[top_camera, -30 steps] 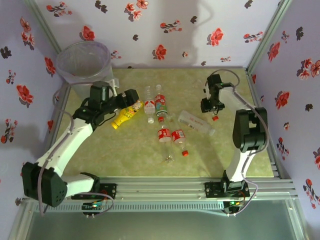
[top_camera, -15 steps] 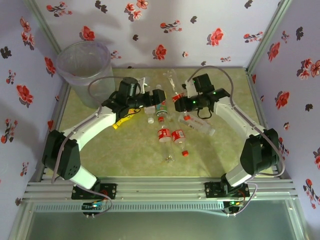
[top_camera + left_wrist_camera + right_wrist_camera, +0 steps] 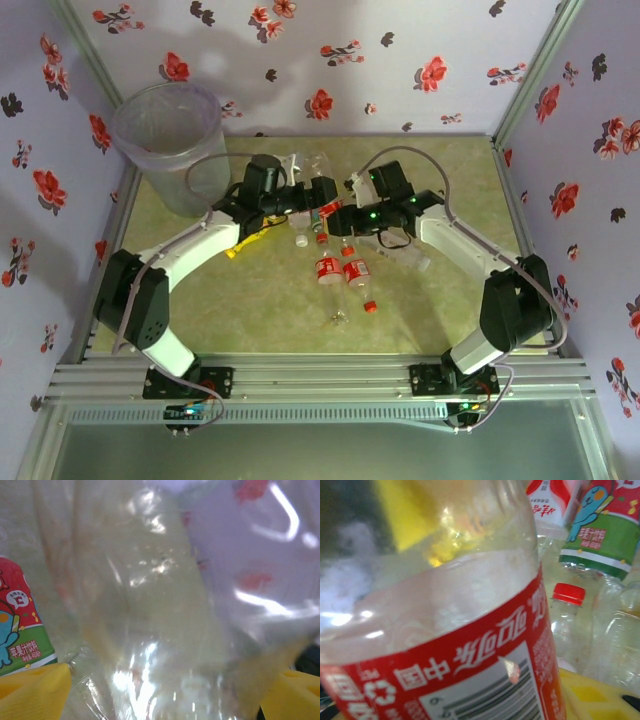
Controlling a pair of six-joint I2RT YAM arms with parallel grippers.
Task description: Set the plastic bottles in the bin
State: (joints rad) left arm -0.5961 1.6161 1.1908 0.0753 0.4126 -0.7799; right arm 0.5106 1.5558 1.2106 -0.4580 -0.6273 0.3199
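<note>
Several plastic bottles lie mid-table: two red-labelled ones [image 3: 328,268] [image 3: 357,270], a yellow one [image 3: 245,240] and a clear one [image 3: 400,250]. The bin [image 3: 165,130] stands at the far left corner. My right gripper [image 3: 338,217] [image 3: 485,650] is shut on a clear bottle with a red label [image 3: 470,670], which sits between its yellow pads [image 3: 405,515]. My left gripper [image 3: 312,190] [image 3: 167,690] is open, its pads [image 3: 30,695] wide apart on either side of a clear bottle [image 3: 165,605] [image 3: 303,165]. The two grippers almost meet at the table's centre.
A green-and-red labelled bottle [image 3: 600,535] [image 3: 17,630] and a red-capped one [image 3: 568,594] lie close by the grippers. A loose white cap [image 3: 301,241] and a red cap [image 3: 370,307] are on the mat. Flowered walls enclose three sides.
Both arms swung in to the centre. The right gripper carried its bottle leftward. The left gripper left the yellow bottle's side, came round a clear bottle and opened wider.
</note>
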